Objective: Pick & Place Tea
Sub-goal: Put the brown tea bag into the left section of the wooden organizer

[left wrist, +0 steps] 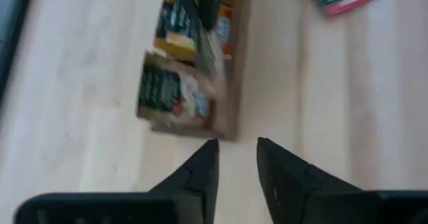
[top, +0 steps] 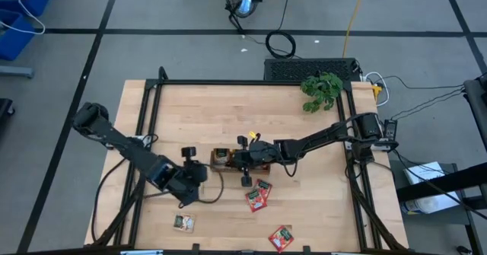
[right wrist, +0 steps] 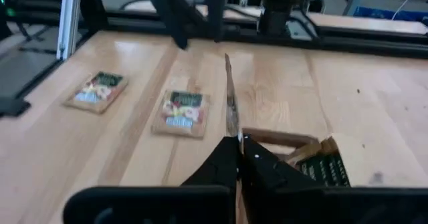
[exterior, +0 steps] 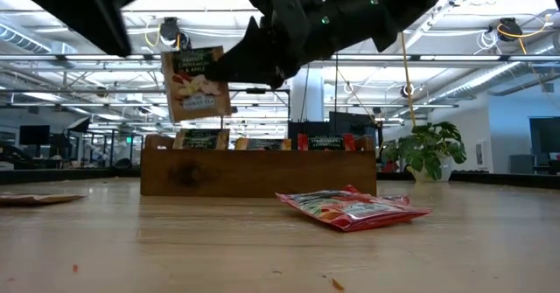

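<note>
Two dark arms meet over the middle of the wooden table. The right arm stretches in from the right edge, its right gripper pinched shut on a brown tea sachet, held upright by one edge above the left end of the brown tray. The left arm slants in from the left edge, elbow bent; its left gripper hangs just off that same end of the tray, fingers a narrow way apart and holding nothing. Loose on the table lie five more sachets: two red ones just in front of the tray, one red and one brown near the front edge, another brown one beneath the left arm. Others stand in the tray, too crowded to count. One plant sits at the far right corner.
</note>
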